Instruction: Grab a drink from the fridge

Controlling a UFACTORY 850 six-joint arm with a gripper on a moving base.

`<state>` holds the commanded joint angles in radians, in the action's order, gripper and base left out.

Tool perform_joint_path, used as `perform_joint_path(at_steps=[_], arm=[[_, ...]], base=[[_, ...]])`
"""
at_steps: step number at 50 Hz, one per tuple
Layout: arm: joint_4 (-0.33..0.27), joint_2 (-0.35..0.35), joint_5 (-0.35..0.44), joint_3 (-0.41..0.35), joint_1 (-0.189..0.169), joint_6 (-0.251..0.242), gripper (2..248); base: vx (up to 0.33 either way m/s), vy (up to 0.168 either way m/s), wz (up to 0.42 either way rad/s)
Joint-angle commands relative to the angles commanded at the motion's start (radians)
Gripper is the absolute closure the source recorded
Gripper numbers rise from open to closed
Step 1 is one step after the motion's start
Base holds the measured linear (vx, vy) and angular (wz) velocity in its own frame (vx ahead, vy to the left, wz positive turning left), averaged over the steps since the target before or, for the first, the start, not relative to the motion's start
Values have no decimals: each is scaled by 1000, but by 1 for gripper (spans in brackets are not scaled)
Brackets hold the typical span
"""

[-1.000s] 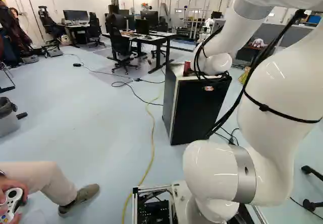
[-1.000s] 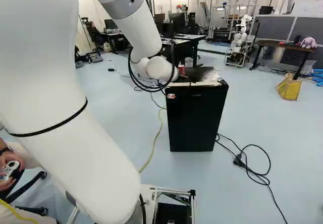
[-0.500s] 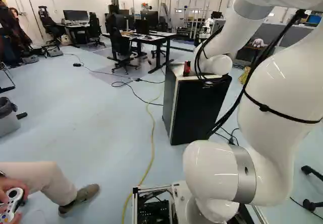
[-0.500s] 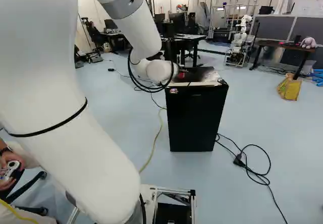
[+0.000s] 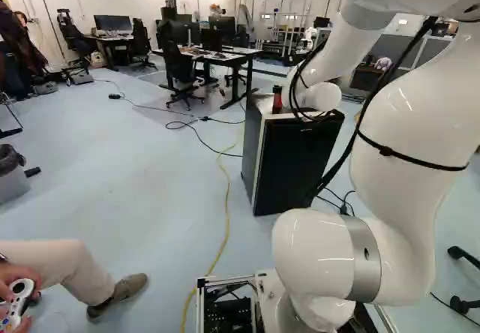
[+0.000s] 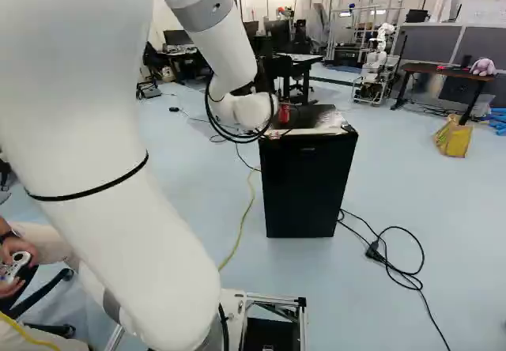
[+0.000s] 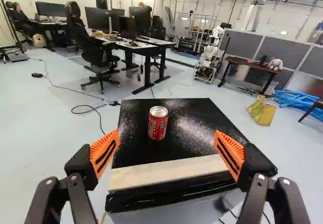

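Black top of fridge (image 6: 304,193) carries red can (image 7: 158,124), upright; gripper (image 7: 166,137) faces it wide, probably so can may enter.

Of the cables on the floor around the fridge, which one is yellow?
The cable running from left of the fridge toward the left base view's foot; the cable with a plug, on the fridge's other side, is black.

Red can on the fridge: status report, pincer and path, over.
Pincer open, nothing gripped. Red can upright on top of the fridge, ahead of the open fingers. No obstruction visible between them.
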<state>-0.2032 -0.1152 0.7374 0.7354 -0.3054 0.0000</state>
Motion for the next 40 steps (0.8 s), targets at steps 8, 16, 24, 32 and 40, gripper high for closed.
perform_joint_path(at_steps=[8, 16, 24, 32, 40], arm=[[-1, -40, 2, 24, 4, 0, 3], [1, -78, 2, 49, 9, 0, 3], [14, -119, 2, 75, 13, 0, 3], [31, -158, 2, 102, 17, 0, 3], [48, -198, 2, 130, 22, 0, 3]], base=[[0, 0, 0], [0, 0, 0], [0, 0, 0], [0, 0, 0], [0, 0, 0]])
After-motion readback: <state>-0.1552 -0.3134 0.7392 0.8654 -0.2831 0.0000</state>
